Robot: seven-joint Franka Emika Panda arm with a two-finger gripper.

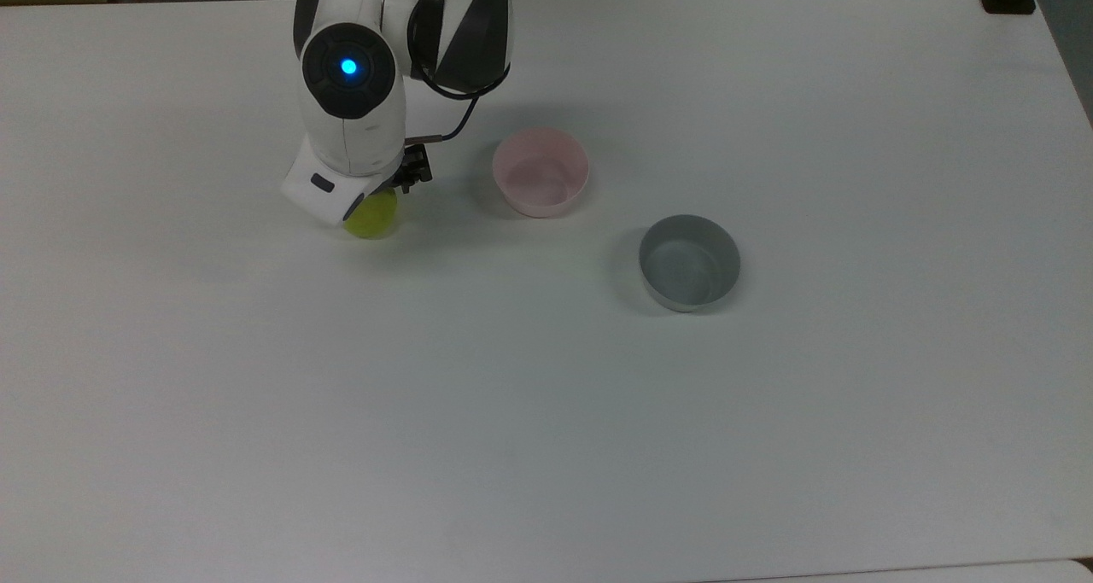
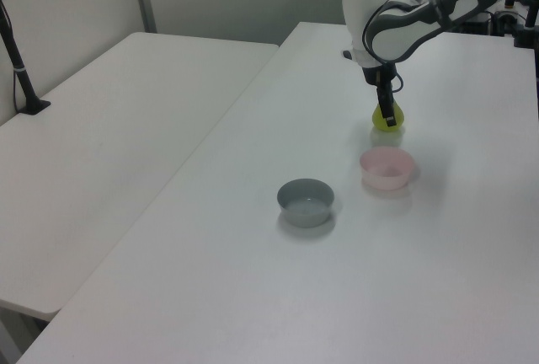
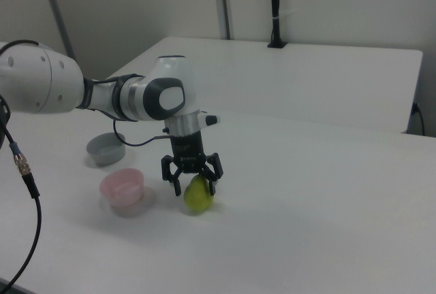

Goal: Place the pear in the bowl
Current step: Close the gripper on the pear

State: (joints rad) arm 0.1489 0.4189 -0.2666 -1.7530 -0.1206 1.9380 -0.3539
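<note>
Right view | my gripper (image 3: 193, 186) spread wide around the pear (image 3: 198, 194) | round pear could roll away if squeezed crooked

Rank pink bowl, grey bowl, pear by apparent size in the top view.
1. grey bowl and pink bowl: near alike, the grey marginally larger, too close to rank.
2. pear: smallest, though partly covered by the arm.
</note>
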